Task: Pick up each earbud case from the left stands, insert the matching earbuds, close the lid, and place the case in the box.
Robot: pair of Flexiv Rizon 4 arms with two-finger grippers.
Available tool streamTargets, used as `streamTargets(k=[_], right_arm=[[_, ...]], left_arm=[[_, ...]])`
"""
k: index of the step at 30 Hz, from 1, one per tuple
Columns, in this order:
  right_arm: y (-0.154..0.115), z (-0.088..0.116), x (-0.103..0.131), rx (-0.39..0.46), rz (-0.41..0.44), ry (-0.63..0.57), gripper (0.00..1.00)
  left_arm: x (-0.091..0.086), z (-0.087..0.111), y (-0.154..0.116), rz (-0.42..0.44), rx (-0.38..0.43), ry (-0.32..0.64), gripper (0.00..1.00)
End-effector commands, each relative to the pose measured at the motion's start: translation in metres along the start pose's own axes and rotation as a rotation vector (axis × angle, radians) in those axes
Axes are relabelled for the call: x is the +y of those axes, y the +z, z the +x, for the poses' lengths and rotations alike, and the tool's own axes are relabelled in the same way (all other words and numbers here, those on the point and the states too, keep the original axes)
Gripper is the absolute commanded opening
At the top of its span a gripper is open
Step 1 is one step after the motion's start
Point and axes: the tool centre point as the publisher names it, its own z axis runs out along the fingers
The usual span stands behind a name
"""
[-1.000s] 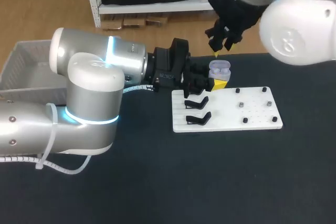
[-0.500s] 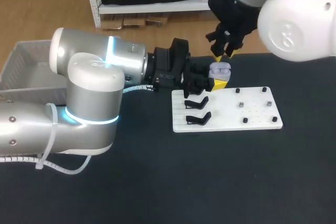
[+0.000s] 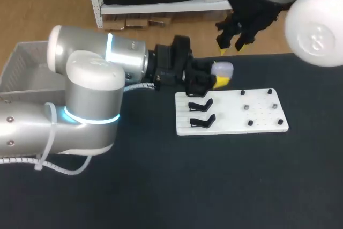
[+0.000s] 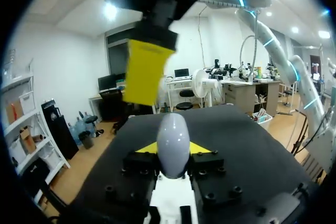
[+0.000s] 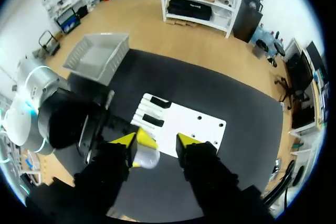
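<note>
One earbud case (image 4: 173, 142) — snug between tips of left claw (image 4: 174, 153)

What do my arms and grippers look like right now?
The left arm and right arm are rounded silver-white shells with glowing blue joint rings; a white spiral cable trails from the left. The left gripper and right gripper are black, fingers yellow-tipped.

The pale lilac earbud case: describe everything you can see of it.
The pale lilac earbud case is a smooth, egg-rounded plastic shell, its lid seemingly shut. It is clamped between the yellow-tipped fingers of the left gripper, held above the black table just beyond the white peg board's far edge. Nothing else touches it; the right gripper hangs open above it.
</note>
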Motion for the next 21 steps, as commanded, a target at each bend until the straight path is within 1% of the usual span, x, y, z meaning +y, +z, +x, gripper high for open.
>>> streamTargets(k=[1, 3, 5, 7, 10, 12, 14, 17, 18, 19, 21], right_arm=[[-0.013, 0.019, -0.005, -0.078, -0.031, 0.020, 1.00], [-0.015, 0.022, -0.005, -0.106, -0.068, 0.074, 1.00], [-0.016, 0.025, -0.007, -0.133, -0.083, 0.120, 1.00], [-0.015, 0.031, -0.008, -0.149, -0.111, 0.180, 1.00], [-0.011, 0.043, -0.012, -0.163, -0.118, 0.253, 1.00], [-0.008, 0.052, -0.013, -0.161, -0.114, 0.294, 1.00], [-0.006, 0.059, -0.014, -0.164, -0.112, 0.334, 1.00], [-0.004, 0.069, -0.013, -0.170, -0.111, 0.380, 1.00], [-0.004, 0.072, -0.012, -0.178, -0.115, 0.396, 1.00], [-0.005, 0.074, -0.011, -0.185, -0.119, 0.410, 1.00], [-0.006, 0.079, -0.008, -0.211, -0.126, 0.434, 1.00]], left_arm=[[-0.001, -0.006, -0.046, -0.059, 0.002, 0.027, 0.00], [0.006, -0.004, -0.068, -0.087, 0.006, 0.041, 0.00], [0.013, -0.001, -0.091, -0.123, 0.030, 0.050, 0.00], [0.021, 0.000, -0.115, -0.152, 0.038, 0.066, 0.00], [0.032, 0.006, -0.154, -0.215, 0.076, 0.070, 0.00], [0.041, 0.011, -0.185, -0.245, 0.058, 0.069, 0.00], [0.053, 0.023, -0.215, -0.263, 0.046, 0.070, 0.00], [0.068, 0.040, -0.252, -0.289, 0.055, 0.054, 0.00], [0.073, 0.047, -0.263, -0.290, 0.047, 0.050, 0.00], [0.078, 0.054, -0.274, -0.320, 0.069, 0.046, 0.00], [0.089, 0.069, -0.291, -0.342, 0.101, 0.027, 0.00]])
